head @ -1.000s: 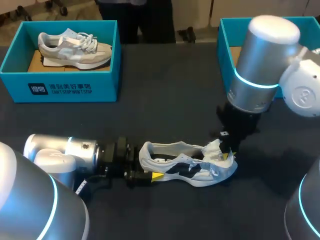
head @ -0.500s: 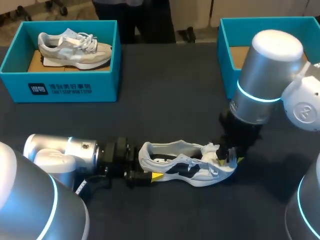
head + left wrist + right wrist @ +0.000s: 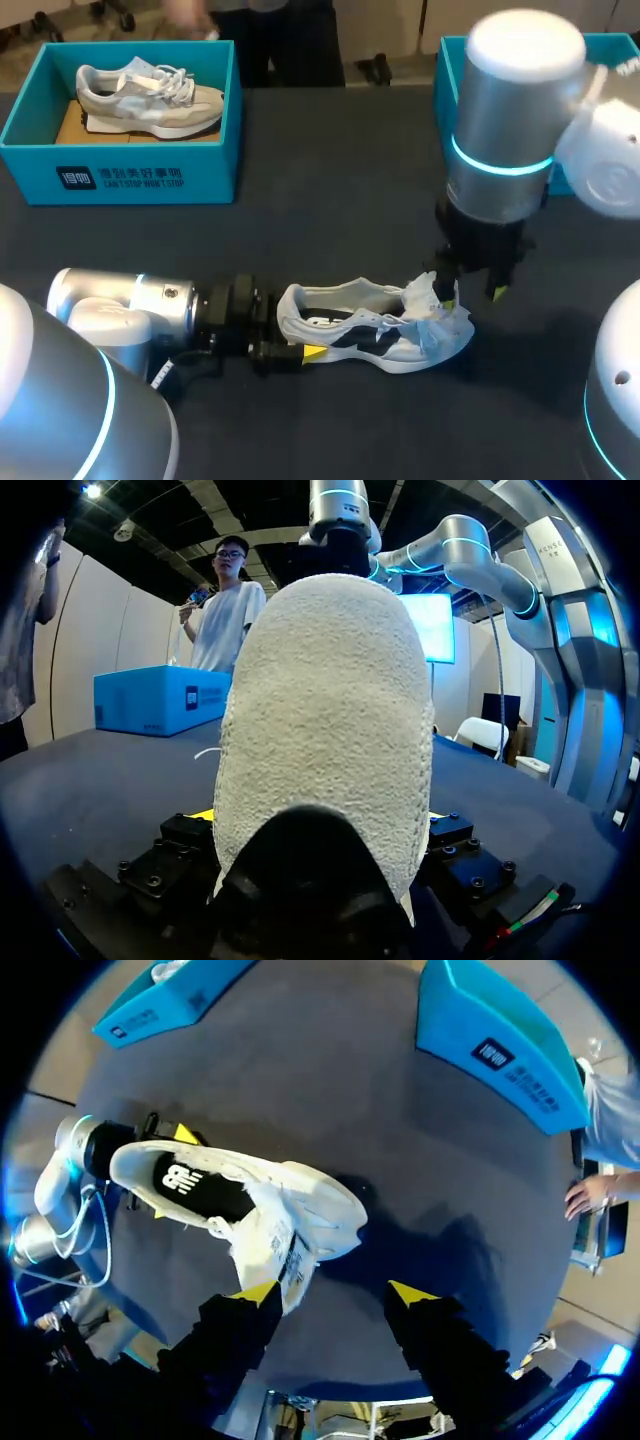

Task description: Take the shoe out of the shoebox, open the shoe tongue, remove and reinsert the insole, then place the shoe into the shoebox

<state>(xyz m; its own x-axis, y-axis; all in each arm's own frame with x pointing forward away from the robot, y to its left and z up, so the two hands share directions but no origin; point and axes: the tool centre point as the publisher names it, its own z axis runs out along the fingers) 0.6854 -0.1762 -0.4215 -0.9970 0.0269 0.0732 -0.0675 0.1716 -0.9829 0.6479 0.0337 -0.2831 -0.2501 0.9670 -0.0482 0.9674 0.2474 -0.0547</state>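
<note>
Tabletop (image 3: pixel 340 200): shoe (image 3: pixel 372 330) apart from left shoebox (image 3: pixel 130 175).

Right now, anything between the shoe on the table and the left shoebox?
Nothing. In the head view only bare table lies between the shoe and the left shoebox.

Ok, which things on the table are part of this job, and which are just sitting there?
In the job: white sneaker lying on the table, its black insole, its tongue, and the right shoebox, probably its own.
Lying about: left shoebox, grey sneaker inside it.
</note>
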